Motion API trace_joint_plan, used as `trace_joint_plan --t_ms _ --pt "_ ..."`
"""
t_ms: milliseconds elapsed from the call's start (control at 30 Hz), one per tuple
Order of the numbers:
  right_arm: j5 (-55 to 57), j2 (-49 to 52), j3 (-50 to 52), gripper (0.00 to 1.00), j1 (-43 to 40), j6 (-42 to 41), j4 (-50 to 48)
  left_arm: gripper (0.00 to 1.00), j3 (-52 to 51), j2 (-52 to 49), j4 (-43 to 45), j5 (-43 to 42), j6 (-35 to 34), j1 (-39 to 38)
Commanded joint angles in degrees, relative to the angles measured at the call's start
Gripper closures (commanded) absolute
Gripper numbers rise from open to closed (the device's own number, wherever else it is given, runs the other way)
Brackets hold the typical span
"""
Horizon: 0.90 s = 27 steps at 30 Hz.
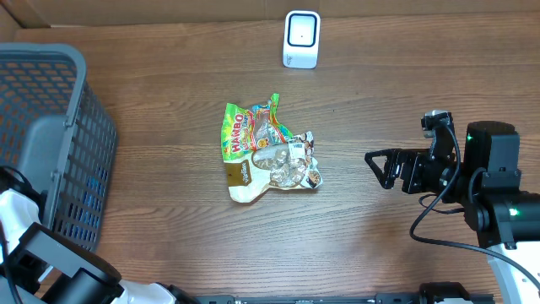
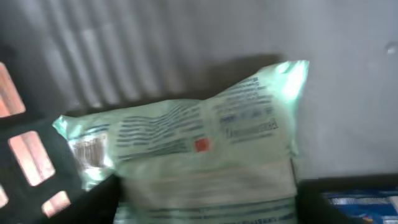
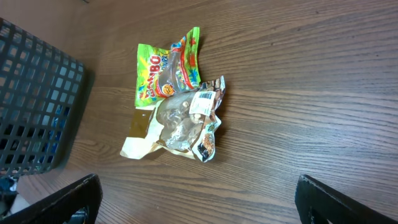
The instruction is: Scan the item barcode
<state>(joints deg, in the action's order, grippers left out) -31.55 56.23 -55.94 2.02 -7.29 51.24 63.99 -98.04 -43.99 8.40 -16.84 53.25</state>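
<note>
Packet of pale green printed plastic [image 2: 199, 143] is framed between the left gripper's [image 2: 205, 202] dark fingers inside the grey mesh plastic basket [image 1: 51, 59], but whether it's actually pinched can't be told tbh. Right gripper [image 1: 377, 169] is held spread wide over the brown wooden table [image 1: 405, 76], well right of a bright green Haribo bag [image 1: 240, 131] piled with a crinkly clear wrapper [image 1: 283, 165]; the small white scanner [image 1: 301, 38] is parked at the far edge.

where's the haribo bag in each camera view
overhead: the haribo bag lies near the middle, below-left of the white scanner.
left wrist: not in it; only a pale green packet and part of a blue one show.
right wrist: haribo bag upper middle, on the wood.
shared landmark: the grey basket, left of the bag in overhead and right wrist.
</note>
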Motion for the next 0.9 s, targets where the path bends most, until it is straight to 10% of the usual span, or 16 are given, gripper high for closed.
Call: trace_joint_plan --t_ms 0,100,867 --pt "-0.52 -0.15 -1.29 0.00 0.17 0.04 -0.04 0.67 -1.99 -1.07 0.94 -3.32 0.07 0.11" --pt "-0.52 -0.15 -1.29 0.00 0.17 0.04 -0.04 0.96 -1.81 -1.07 0.70 -3.96 0.02 0.09" --pt "-0.52 -0.15 -1.29 0.00 0.17 0.02 -0.09 0.96 61.57 6.49 -37.62 -23.82 5.68 -5.27"
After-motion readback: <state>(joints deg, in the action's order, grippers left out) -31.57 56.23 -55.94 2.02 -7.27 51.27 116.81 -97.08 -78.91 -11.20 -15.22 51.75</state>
